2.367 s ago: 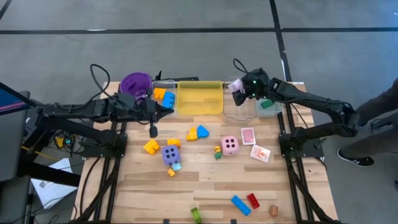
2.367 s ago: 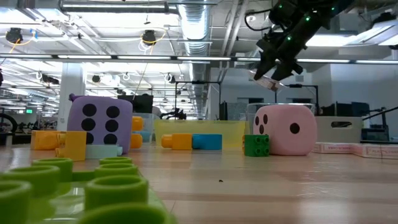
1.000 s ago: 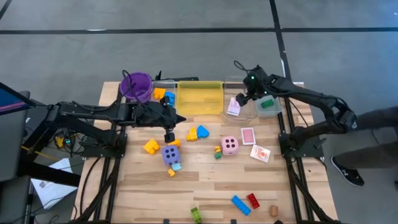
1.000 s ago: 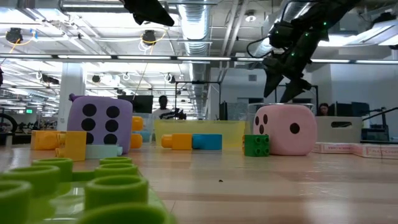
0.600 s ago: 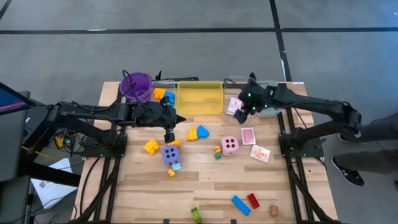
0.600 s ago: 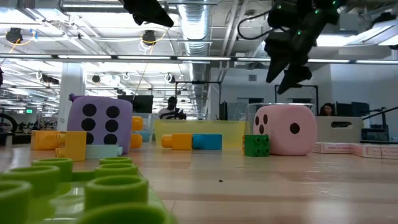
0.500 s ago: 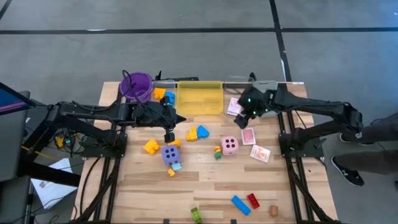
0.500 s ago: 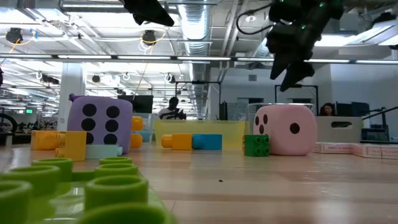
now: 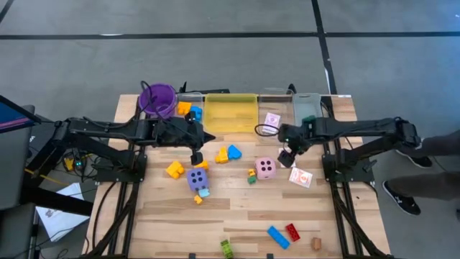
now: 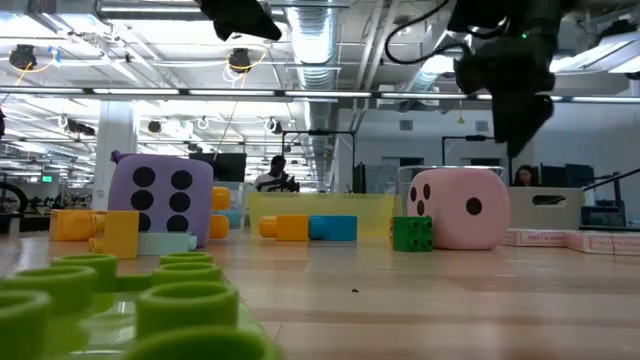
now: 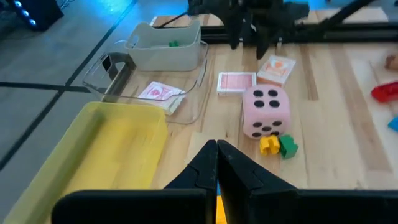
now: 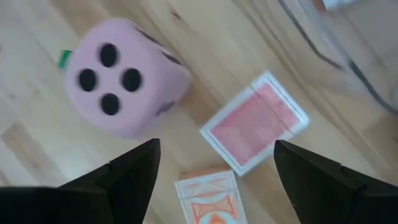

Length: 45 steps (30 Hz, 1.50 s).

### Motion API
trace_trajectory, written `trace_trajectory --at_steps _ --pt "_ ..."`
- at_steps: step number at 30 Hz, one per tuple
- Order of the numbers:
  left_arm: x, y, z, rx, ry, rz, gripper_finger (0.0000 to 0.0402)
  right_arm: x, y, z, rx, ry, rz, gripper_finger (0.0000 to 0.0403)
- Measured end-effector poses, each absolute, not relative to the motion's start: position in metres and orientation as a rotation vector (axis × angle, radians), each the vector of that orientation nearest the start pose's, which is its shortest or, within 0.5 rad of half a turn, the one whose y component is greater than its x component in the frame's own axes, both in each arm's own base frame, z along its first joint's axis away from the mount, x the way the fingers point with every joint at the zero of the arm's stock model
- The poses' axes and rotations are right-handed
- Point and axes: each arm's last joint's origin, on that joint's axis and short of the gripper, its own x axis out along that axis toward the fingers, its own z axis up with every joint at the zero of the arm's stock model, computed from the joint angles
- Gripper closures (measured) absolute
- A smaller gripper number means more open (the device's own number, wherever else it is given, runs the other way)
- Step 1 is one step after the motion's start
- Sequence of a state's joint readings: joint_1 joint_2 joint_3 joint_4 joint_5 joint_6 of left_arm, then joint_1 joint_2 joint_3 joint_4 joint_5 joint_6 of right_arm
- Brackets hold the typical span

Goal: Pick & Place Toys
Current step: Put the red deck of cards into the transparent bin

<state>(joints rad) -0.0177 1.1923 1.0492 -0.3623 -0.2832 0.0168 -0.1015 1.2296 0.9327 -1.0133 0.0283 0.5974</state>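
pink card [image 12: 255, 122] lies flat on our wooden surface [image 9: 237, 208], long axis slanting away from the pink die [image 9: 265, 167] beside it. our right pincer [image 9: 286, 153] hovers above it, open and empty; our left pincer [image 9: 195, 157] stays closed.

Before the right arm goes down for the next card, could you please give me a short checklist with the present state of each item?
1. Right gripper open: ok, fingers spread wide in its wrist view.
2. Right gripper empty: ok, nothing between its fingers.
3. Target reachable: ok, the pink card lies flat on the table, centred ahead of the gripper.
4. Neighbours clear: cannot tell; the pink die and the orange card lie close beside the target.
5. Earlier card placed: ok, a pink card lies in the clear tray.
6. Left gripper out of the way: ok, shut, over the yellow blocks, apart from the right arm.
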Motion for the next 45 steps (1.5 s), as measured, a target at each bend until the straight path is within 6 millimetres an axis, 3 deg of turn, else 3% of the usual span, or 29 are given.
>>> trace_trajectory --at_steps 4,11,16,21,26,31,45 --pt "0.258 0.004 0.328 0.038 0.483 0.269 0.0402 0.201 -0.021 0.228 0.565 1.242 -0.656 0.0096" --pt "0.257 0.004 0.328 -0.015 0.483 0.283 0.0402 0.188 -0.020 0.196 0.734 1.247 -0.846 0.0096" --pt "0.256 0.003 0.317 -0.009 0.517 0.281 0.0402 0.188 -0.020 0.182 0.828 1.166 -0.890 0.0096" --pt "0.253 0.003 0.298 0.000 0.583 0.283 0.0402 0.195 -0.021 0.182 0.906 1.068 -0.894 0.0096" --pt "0.248 0.003 0.278 -0.031 0.639 0.298 0.0402 0.196 -0.024 0.183 0.906 0.966 -1.007 0.0096" --pt "0.245 0.003 0.265 -0.057 0.676 0.311 0.0402 0.198 -0.025 0.179 0.907 0.956 -1.036 0.0096" --pt "0.237 0.003 0.270 -0.063 0.647 0.310 0.0402 0.218 -0.025 0.141 0.918 1.074 -1.141 0.0096"
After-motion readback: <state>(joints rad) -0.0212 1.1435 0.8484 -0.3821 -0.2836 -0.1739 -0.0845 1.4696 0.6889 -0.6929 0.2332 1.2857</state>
